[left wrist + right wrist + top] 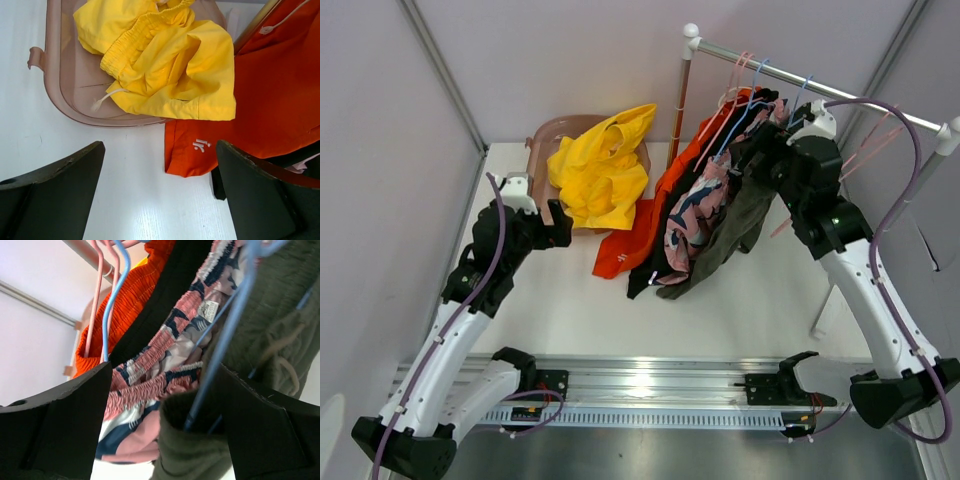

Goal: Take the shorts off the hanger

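Yellow shorts (600, 170) lie in a brownish basket (542, 135), also in the left wrist view (170, 65). Orange shorts (670, 190), black shorts (665, 255), pink patterned shorts (695, 215) and olive-green shorts (735, 225) hang on hangers (760, 80) from the rail (800, 85). My left gripper (558, 222) is open and empty over the table (160, 200), near the orange hem (200, 150). My right gripper (760, 150) is open around the olive waistband (200, 440) and a blue hanger (220, 340); pink shorts (150, 385) sit beside.
The rail stands on a copper-coloured post (680, 100) at the back of the white table (570, 300). Grey walls close in on the left and back. A metal rail (650, 385) runs along the near edge.
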Controlling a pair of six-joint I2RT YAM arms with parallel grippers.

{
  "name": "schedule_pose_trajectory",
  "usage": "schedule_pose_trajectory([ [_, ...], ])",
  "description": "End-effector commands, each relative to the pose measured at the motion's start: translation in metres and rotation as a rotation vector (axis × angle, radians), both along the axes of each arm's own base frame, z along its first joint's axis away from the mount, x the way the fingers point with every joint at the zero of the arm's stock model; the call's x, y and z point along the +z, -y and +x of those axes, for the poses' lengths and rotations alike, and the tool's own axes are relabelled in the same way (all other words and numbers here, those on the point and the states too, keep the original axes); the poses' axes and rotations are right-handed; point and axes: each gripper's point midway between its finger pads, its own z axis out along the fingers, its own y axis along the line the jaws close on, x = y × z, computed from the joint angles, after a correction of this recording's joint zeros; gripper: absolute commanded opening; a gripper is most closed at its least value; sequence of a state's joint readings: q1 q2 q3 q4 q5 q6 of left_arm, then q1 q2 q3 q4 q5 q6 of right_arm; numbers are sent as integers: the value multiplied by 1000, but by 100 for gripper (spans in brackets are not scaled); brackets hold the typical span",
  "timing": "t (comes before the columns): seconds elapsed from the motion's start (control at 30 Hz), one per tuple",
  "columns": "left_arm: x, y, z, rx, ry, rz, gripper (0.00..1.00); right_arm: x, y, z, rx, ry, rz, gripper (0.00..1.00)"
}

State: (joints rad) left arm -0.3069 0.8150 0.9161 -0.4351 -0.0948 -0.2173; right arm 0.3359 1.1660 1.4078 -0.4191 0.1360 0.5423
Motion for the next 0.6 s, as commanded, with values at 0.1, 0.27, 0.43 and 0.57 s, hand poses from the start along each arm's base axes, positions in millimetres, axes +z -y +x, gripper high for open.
schedule_pose_trajectory([
  [0.1, 7, -1, 1, 5, 57, -5, 99, 39, 15, 19, -164, 146, -99, 77],
  [0.27, 4, 4, -1, -23, 56, -12, 99, 40, 12, 9, -193, 154, -130, 49],
  [0.43, 3, 8, -2, -40, 52, -21, 99, 39, 17, -5, -209, 168, -126, 31],
  [0.57, 10, 17, -4, -93, 80, -38, 99, 39, 22, -12, -218, 163, -128, 2],
])
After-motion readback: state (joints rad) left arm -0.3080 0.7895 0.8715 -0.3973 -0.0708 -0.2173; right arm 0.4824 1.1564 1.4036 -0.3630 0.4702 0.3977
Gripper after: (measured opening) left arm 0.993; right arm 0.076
